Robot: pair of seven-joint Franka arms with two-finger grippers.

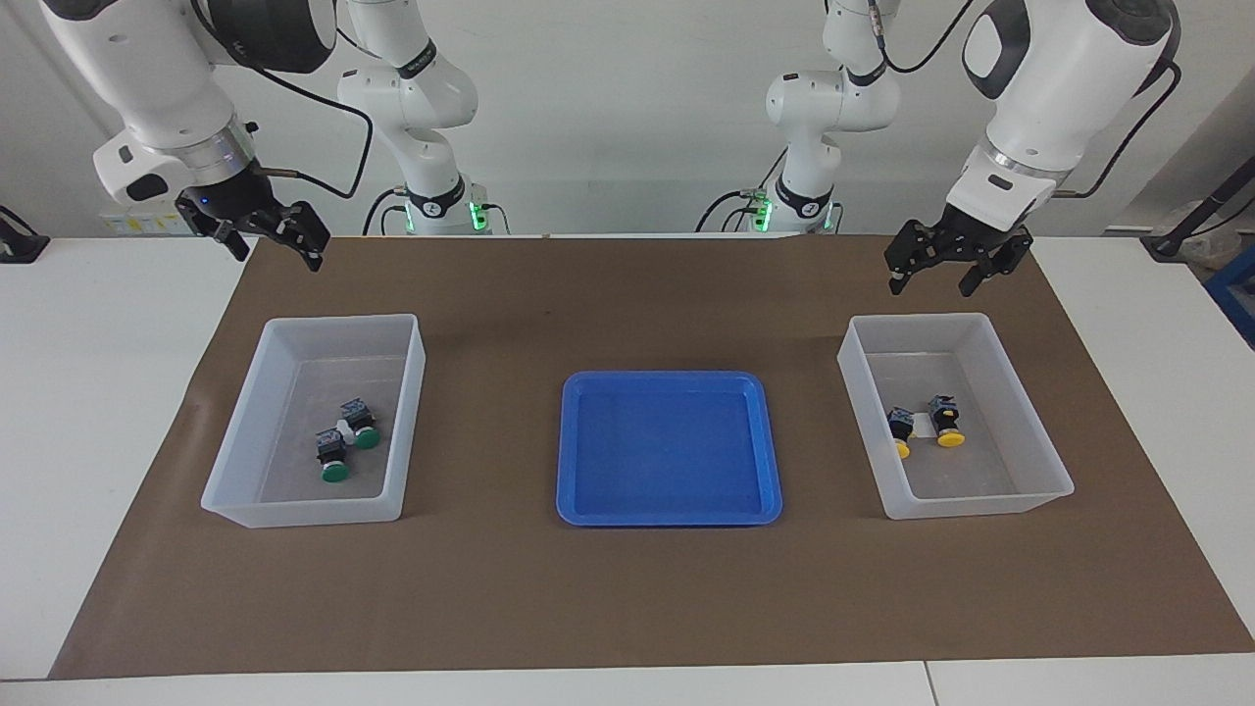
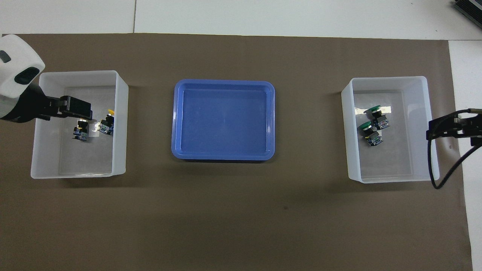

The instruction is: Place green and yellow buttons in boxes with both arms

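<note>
Two green buttons point(image 1: 333, 456) point(image 1: 361, 424) lie together in the translucent box point(image 1: 225, 461) at the right arm's end; in the overhead view they point(image 2: 369, 132) point(image 2: 378, 114) lie in the same box point(image 2: 414, 113). Two yellow buttons point(image 1: 900, 431) point(image 1: 947, 422) lie in the other box point(image 1: 1039, 431) at the left arm's end. My left gripper point(image 1: 931, 284) hangs open and empty, raised over that box point(image 2: 45, 150); from overhead it point(image 2: 77, 107) partly covers one yellow button point(image 2: 80, 133), beside the other point(image 2: 106, 124). My right gripper point(image 1: 277, 250) hangs open and empty, raised over the outer edge point(image 2: 448, 130) of the green buttons' box.
A shallow blue tray point(image 1: 669, 510) sits with nothing in it between the two boxes on the brown mat point(image 1: 627, 598). White tabletop surrounds the mat. A black cable point(image 2: 438, 177) hangs from the right arm by the box's outer wall.
</note>
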